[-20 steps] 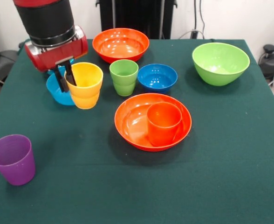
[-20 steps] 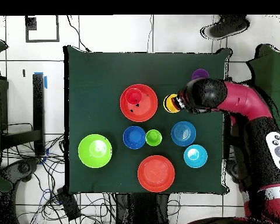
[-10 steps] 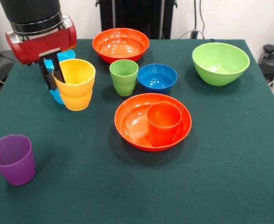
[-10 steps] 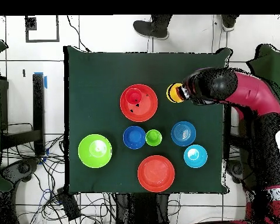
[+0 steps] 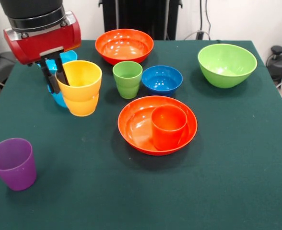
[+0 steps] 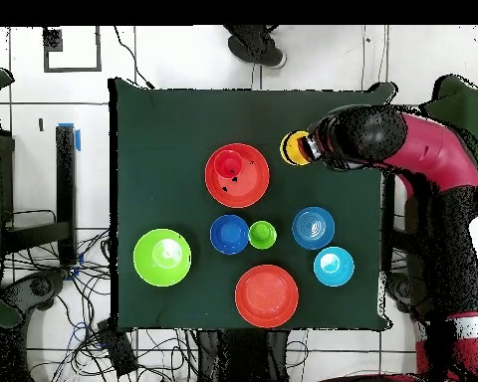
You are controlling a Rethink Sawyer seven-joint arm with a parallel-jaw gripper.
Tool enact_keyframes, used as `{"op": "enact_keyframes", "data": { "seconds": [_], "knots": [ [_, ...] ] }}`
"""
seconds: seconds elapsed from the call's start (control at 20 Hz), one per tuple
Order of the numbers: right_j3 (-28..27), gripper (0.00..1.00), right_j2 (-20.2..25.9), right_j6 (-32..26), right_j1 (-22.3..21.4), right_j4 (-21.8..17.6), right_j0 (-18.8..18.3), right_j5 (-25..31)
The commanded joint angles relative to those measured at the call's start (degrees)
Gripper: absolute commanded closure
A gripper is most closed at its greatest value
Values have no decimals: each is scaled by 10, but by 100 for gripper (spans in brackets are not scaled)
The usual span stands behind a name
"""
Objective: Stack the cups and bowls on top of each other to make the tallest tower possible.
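The yellow cup (image 5: 80,93), pinched at its rim by the hand (image 5: 54,78), is noted shifted slightly rightward at upper left, presumably carried toward the orange cup (image 5: 169,126).

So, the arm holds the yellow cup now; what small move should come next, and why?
Probably carry the yellow cup sideways toward the orange cup, keeping its height. The gripper pinches the rim, one of the fingers inside, and the cup appears lifted off the table. The orange cup stands upright in the orange bowl, a base already started.
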Motion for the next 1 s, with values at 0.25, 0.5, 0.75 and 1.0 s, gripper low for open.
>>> {"op": "enact_keyframes", "data": {
  "seconds": [0.25,0.5,0.75,1.0],
  "knots": [
    [30,100,3,64,-19,18,38,1],
    [38,100,-8,77,-25,23,45,-7],
    [41,100,-11,73,-26,26,47,-9],
    [51,100,-14,82,-30,29,52,-13]
  ]
}}
